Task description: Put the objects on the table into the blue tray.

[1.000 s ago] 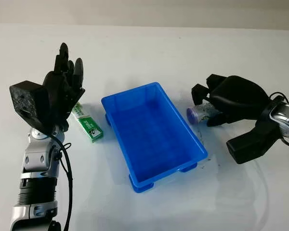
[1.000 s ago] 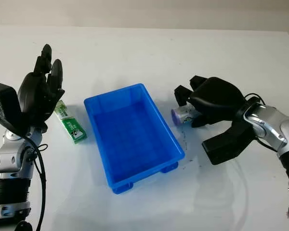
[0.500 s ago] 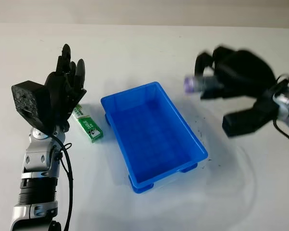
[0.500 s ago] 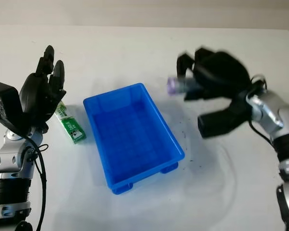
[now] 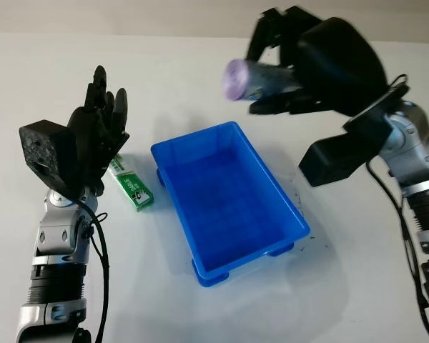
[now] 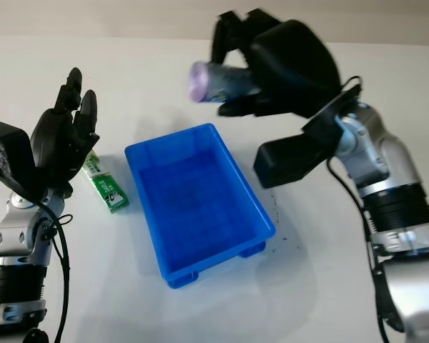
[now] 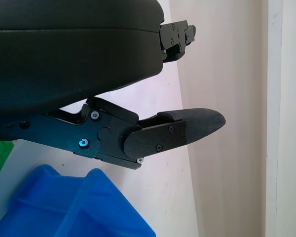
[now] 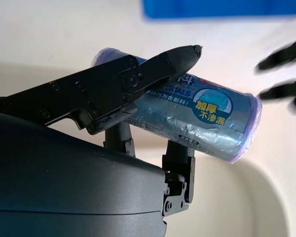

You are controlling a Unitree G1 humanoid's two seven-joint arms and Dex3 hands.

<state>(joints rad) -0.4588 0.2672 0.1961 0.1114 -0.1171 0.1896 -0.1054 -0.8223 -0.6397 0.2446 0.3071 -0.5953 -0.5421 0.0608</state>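
The grey-blue roll (image 8: 197, 116) carries Chinese print and the letters "RIALS" (the word's start is hidden behind a finger), with purple end caps. The right hand (image 5: 300, 64), in the upper right of the left eye frame, has its fingers clamped on the roll, held lying sideways in the air above the far end of the blue tray (image 5: 289, 218). The left hand (image 5: 93, 139) stands upright at centre left, holding nothing, just beside the green box (image 5: 132, 187) lying on the white table (image 5: 200, 314) left of the tray; its lettering is too small to read.
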